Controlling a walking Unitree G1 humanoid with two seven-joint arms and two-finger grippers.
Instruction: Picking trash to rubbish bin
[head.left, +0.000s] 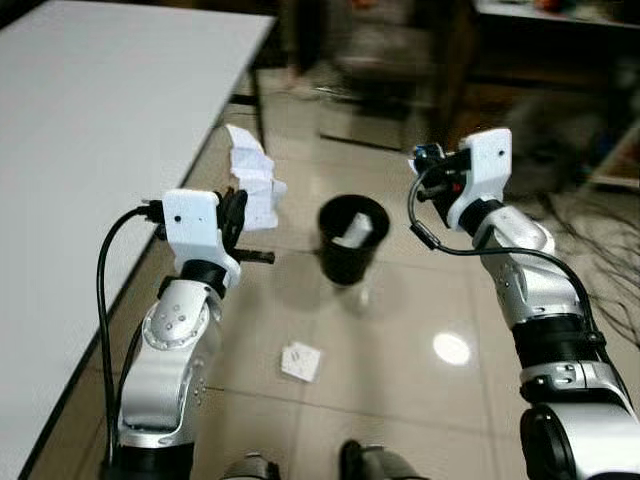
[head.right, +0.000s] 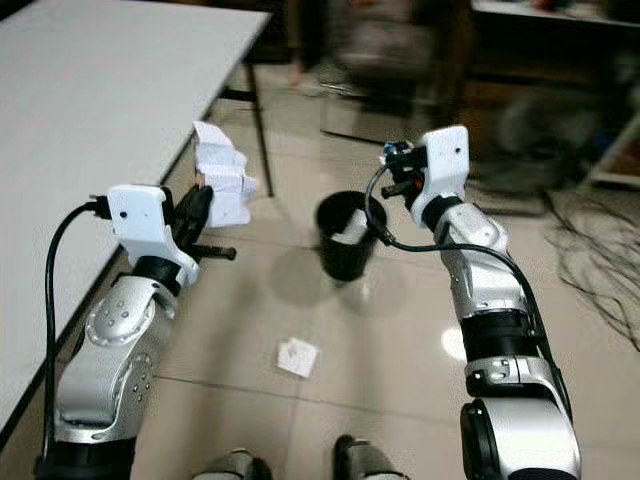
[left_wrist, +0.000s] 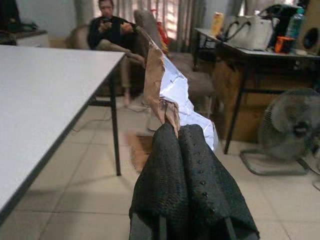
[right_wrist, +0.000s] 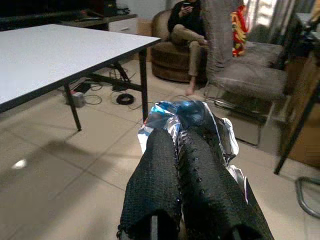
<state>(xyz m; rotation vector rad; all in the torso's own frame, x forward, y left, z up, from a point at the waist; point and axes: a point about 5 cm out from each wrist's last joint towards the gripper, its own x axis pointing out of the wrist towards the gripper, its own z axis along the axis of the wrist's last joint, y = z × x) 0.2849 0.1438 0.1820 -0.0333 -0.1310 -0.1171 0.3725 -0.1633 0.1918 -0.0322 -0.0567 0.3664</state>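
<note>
While both arms are up over the tile floor (head.left: 400, 400), we've got trash in each claw. Near first: a small white scrap (head.left: 301, 361) lies flat on the floor below and behind the left gripper (head.left: 240, 215), toward our feet, not picked yet. Left gripper's fingers (left_wrist: 180, 170) are pinched tight on a crumpled white/brown paper (head.left: 252, 178), which sticks up and fwd from the tips, long axis roughly vertical. Right gripper (head.left: 428, 172) is clamped on a crinkled foil wrapper (right_wrist: 192, 117), fingers (right_wrist: 200, 175) closed over it.

Key relation: black rubbish bin (head.left: 350, 240) stands on the floor between the two claws, below both, already w/ some white trash inside. It's to the right of and below the left claw, to the left of and below the right claw. Right looks marginally nearer the rim, imo, so that drop goes first; either needs a short inward swing before release.

Far: person (left_wrist: 112, 30) seated past the white table (head.left: 90, 150), chairs behind.
</note>
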